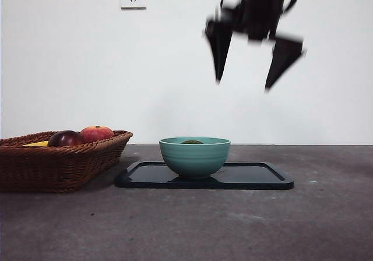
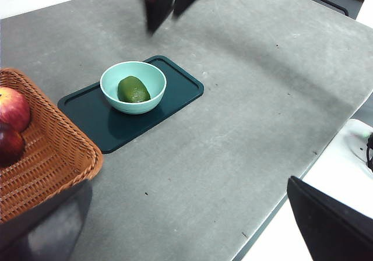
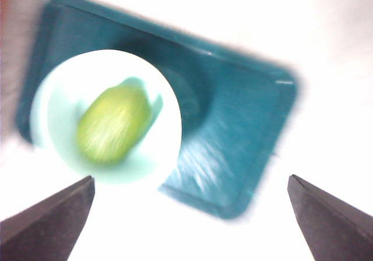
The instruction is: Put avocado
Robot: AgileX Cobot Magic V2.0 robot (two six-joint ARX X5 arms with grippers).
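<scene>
The avocado (image 2: 133, 90) lies inside the teal bowl (image 2: 111, 90), which stands on the dark tray (image 2: 180, 89). From the front only the avocado's top (image 1: 192, 141) peeks over the bowl's rim (image 1: 194, 140). The right wrist view, blurred, looks down on the avocado (image 3: 114, 123) in the bowl (image 3: 58, 103). My right gripper (image 1: 243, 85) hangs high above the tray (image 1: 256, 176), to the right of the bowl, open and holding nothing. My left gripper (image 2: 186, 243) is open too, far from the bowl, over the table's near side.
A wicker basket (image 1: 58, 165) stands left of the tray with a dark red fruit (image 1: 65, 138) and an orange-red apple (image 1: 96, 133) in it. The table's edge (image 2: 303, 173) runs close to the left gripper.
</scene>
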